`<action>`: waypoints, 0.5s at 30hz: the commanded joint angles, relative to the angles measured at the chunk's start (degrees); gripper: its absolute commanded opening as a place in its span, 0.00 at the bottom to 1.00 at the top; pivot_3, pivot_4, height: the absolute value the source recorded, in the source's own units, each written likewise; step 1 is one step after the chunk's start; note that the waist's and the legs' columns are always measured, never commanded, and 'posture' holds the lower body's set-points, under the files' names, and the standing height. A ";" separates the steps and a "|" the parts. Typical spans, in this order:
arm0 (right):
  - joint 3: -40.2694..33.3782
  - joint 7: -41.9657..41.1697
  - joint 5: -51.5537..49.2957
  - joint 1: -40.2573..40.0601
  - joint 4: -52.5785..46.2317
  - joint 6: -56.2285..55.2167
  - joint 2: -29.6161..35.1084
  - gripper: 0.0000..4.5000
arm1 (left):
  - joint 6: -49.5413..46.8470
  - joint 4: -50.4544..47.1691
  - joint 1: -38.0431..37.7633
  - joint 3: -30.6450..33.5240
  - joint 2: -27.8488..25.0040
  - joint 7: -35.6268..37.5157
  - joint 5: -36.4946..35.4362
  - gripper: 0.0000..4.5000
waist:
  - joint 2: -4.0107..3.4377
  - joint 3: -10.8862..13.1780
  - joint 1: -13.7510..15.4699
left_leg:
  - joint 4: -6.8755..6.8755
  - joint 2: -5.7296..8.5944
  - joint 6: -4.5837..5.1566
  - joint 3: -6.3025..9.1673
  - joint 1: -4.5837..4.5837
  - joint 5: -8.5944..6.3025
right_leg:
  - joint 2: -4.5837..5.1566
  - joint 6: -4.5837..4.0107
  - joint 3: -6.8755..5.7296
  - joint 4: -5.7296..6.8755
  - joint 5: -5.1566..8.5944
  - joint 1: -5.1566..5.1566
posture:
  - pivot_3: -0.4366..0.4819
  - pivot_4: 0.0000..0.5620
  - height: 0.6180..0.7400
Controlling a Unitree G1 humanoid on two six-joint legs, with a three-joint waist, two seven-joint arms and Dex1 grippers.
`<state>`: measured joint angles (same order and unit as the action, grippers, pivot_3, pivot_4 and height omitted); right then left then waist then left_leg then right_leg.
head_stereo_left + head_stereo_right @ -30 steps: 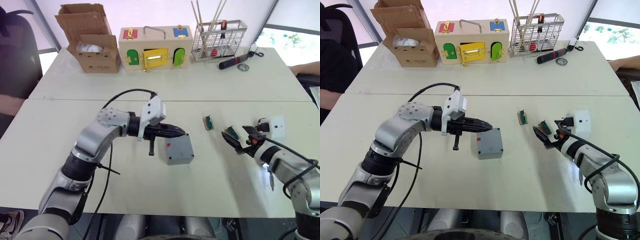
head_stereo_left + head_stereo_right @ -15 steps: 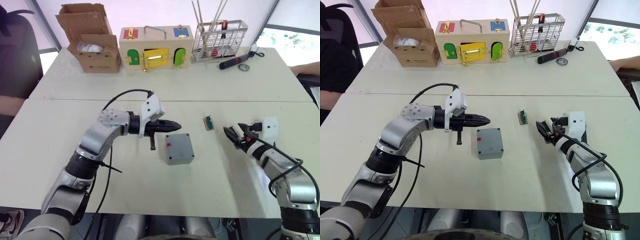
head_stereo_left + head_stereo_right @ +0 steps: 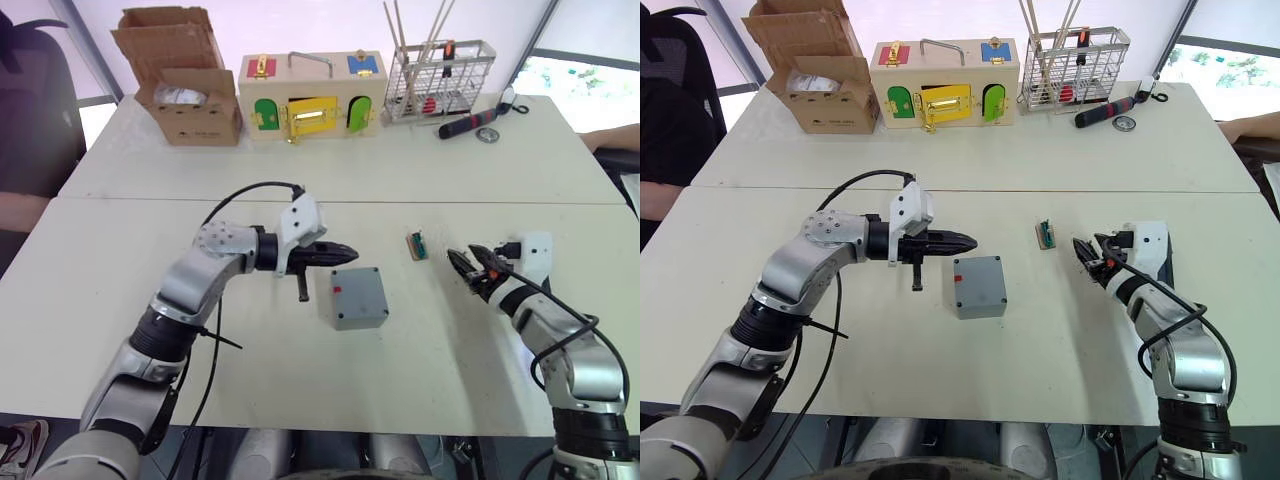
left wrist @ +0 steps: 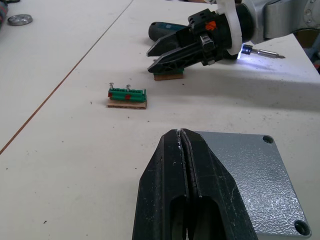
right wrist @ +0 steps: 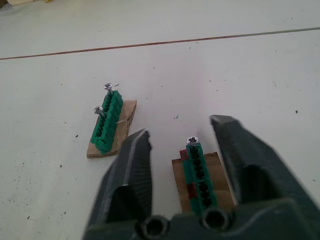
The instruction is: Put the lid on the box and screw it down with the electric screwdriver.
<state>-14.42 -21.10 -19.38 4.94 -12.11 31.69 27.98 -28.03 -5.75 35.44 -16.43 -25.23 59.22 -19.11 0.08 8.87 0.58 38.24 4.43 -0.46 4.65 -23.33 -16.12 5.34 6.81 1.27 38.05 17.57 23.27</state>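
Grey lid [image 4: 250, 170] is sitting flat on top of the box [image 3: 358, 298], red mark showing on its side, mid-table. Left gripper [image 3: 340, 252] is hovering just above the box's far-left corner w/ fingers [image 4: 185, 195] pressed together, holding nothing. Electric screwdriver [image 4: 212, 42] is lying behind the right gripper [image 5: 180, 160], bit lit. Right gripper's fingers are spread apart either side of a green terminal block [image 5: 199, 172] on cardboard, not clamped. A 2nd green block [image 3: 417, 244] is lying btwn box and right gripper.
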 commanded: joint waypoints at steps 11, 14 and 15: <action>-1.08 0.49 0.49 -0.65 -2.33 -0.79 0.22 0.02 | 0.86 -1.70 0.29 0.83 -0.54 0.64 0.13 0.00 | 0.00 0.00 0.00 | 0.00 0.00 0.00 0.00 0.00 0.00 | 0.00 0.00 0.00 0.00 0.00 0.00 | 0.48 0.27 1.00; -1.88 -0.27 -0.20 -0.68 -3.15 -1.09 0.75 0.02 | 1.04 -1.16 0.39 1.22 -0.84 0.80 0.05 0.00 | 0.00 0.00 0.00 | 0.00 0.00 0.00 0.00 0.00 0.00 | 0.00 0.00 0.00 0.01 0.00 0.00 | 0.48 0.27 1.00; -2.56 -0.89 -0.83 -0.67 -3.69 -1.17 1.15 0.02 | 1.16 -0.83 0.40 1.49 -1.12 1.00 -0.02 0.00 | 0.00 0.00 0.00 | 0.00 0.00 0.00 0.00 0.00 0.00 | 0.00 0.00 0.00 0.00 0.00 0.00 | 0.48 0.27 1.00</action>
<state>-14.70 -21.16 -19.07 4.34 -12.73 31.57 28.12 -28.01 -5.71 35.45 -16.44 -25.78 59.77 -18.93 0.08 8.87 0.58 38.24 4.43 -0.46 4.65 -23.32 -16.12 5.34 6.81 1.27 38.05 17.56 23.27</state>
